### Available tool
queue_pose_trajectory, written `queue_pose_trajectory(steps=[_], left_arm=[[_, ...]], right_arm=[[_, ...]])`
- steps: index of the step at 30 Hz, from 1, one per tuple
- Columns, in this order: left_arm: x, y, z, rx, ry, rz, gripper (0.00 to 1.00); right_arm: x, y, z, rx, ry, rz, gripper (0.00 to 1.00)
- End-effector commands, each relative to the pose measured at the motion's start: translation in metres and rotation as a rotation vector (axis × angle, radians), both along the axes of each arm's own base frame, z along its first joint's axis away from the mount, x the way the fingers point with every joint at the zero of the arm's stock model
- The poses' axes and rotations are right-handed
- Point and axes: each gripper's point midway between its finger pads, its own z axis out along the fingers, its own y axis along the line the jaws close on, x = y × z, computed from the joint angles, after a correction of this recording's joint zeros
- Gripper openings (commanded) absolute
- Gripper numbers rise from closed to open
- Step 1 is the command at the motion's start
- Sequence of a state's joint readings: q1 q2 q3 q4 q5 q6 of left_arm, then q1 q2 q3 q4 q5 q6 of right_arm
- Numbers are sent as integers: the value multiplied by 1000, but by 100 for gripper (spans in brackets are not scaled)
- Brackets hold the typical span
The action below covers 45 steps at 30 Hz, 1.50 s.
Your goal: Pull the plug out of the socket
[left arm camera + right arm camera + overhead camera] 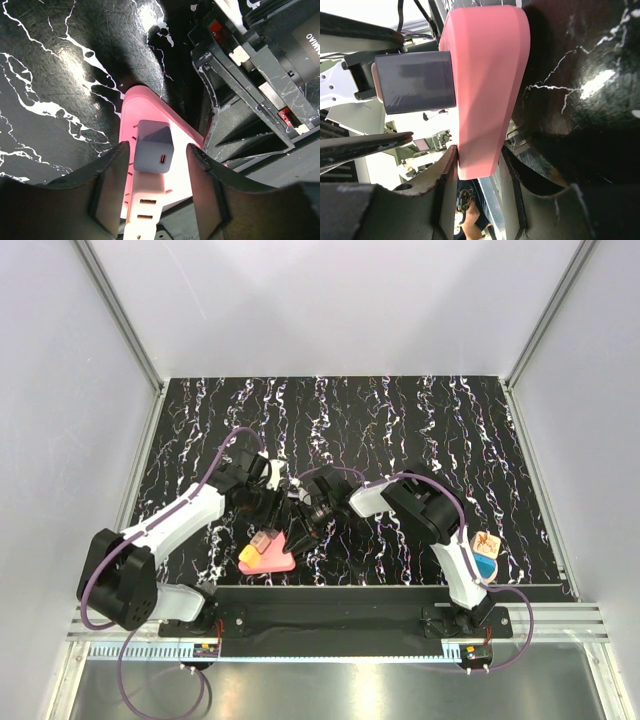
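We see the grey plug (154, 147) seated in the pink socket (150, 107), which lies on the table (400, 420). Our left tool (156, 152) straddles the plug, jaws apart with a gap on either side. Our right tool (477, 155) is clamped on the socket's end.

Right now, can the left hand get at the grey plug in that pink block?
Probably yes. The left hand is open around the grey plug, a finger on each side with small gaps and nothing between. The right hand seems to grip the pink socket at its end, clear of the plug.
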State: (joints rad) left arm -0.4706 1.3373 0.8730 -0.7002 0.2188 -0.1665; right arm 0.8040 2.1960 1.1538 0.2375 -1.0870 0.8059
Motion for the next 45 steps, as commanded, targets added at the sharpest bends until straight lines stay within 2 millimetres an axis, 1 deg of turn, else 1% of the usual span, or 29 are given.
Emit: queue_pose_trajectory(steps=[1,4,7,8,9,10,11,13,14,17,18,20,22,24,27,28,29,32,34,35,36,38,39,41,45], left_arm=[[4,-10,3,-38,-16,-10,50],[3,-8,1,-35,-14,-5,45],[1,-8,-1,-33,-4,0,39],[2,-7,-2,-26,-8,2,34],[3,-6,-2,-22,-7,8,32],[3,-6,-3,-18,-5,13,31],[2,-5,-4,-11,-1,18,30],[2,-5,-6,-8,3,22,28],[2,-5,-7,-7,8,20,27],[1,-5,-8,-1,11,20,28],[1,-6,-8,-1,10,22,28],[1,-5,-9,5,12,27,31],[2,-4,-9,7,7,32,36],[2,-4,-11,12,9,33,39],[2,-4,-13,10,19,32,47],[2,-4,-13,11,21,32,54],[1,-5,-14,10,21,31,57],[1,-6,-13,5,18,26,59],[1,-5,-14,9,20,29,56],[1,-6,-15,8,22,28,53],[1,-6,-15,9,22,29,47],[2,-4,-15,14,16,34,42],[2,-4,-14,13,14,36,38],[2,-4,-13,9,7,36,34],[2,-5,-11,2,0,40,20]], right_arm=[[10,4,-2,16,-24,-4,14],[11,4,-3,12,-27,-10,18],[13,5,-2,13,-33,-17,21],[12,5,-2,12,-34,-19,23],[13,5,-2,10,-29,-23,24],[14,6,-1,9,-33,-29,26],[15,6,-2,5,-35,-35,32],[16,7,0,8,-35,-47,37],[16,7,0,7,-26,-52,42],[16,8,0,14,-19,-53,46],[15,8,1,14,-4,-59,49],[15,9,3,35,-2,-62,50],[16,11,6,52,6,-69,50],[15,12,4,52,24,-74,50],[15,12,-1,49,35,-72,50],[16,12,-1,52,34,-73,50],[14,12,-1,50,38,-73,49],[14,11,0,51,31,-75,47],[15,11,0,46,31,-80,46],[14,10,0,46,30,-80,46],[14,10,-1,44,29,-82,46],[13,9,-3,40,30,-82,46],[13,9,-3,38,28,-84,46],[13,9,-3,36,24,-81,46],[10,11,-3,24,15,-78,50]])
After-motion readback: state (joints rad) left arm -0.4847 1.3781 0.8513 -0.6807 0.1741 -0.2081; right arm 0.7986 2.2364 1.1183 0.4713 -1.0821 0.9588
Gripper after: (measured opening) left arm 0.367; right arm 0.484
